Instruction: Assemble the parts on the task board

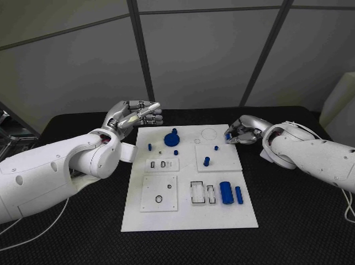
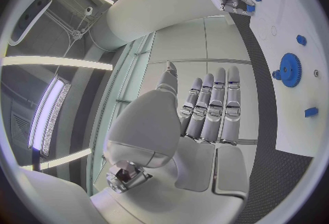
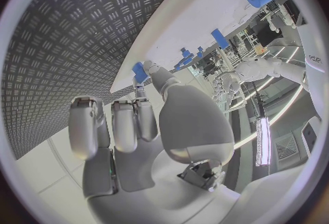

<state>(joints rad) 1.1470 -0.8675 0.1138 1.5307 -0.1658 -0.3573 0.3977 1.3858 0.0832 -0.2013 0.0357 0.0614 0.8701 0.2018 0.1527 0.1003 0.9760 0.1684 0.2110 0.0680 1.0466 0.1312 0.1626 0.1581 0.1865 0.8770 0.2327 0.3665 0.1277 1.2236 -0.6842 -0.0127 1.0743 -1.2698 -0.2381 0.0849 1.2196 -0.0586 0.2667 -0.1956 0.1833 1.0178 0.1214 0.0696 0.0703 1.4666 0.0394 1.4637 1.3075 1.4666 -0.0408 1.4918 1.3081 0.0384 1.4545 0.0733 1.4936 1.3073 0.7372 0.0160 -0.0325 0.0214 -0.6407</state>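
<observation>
We read this as an early pick-up step: most parts lie loose on the task board point(image 1: 189, 218) and one is just being taken.

Our right hand point(image 1: 242, 131) sits at the board's far right corner, about two o'clock from the board's middle. In the right wrist view its fingers point(image 3: 152, 74) are closed narrowly on a small blue part point(image 3: 139, 72) right at the board's edge; the left wrist view shows the same pinch from across the table point(image 1: 305, 232). We judge the part is gripped, though whether it has left the board we cannot tell.

Our left hand point(image 1: 133, 117) hovers off the board's far left corner, around eleven o'clock. Its fingers point(image 2: 213, 106) lie straight and side by side, holding nothing.

On the board, the blue gear point(image 1: 171, 138) stands toward twelve o'clock, a few small blue pegs lie scattered around it, and the blue cylinder point(image 1: 227, 192) lies beside a thin blue bar point(image 1: 238, 194) toward four o'clock, next to open slots.

The next move, as we judge it, calls for carrying the pinched part over its matching recess and lowering it squarely. The part is tiny, so the pinch must stay firm and the alignment careful, or it may tip or slip.
</observation>
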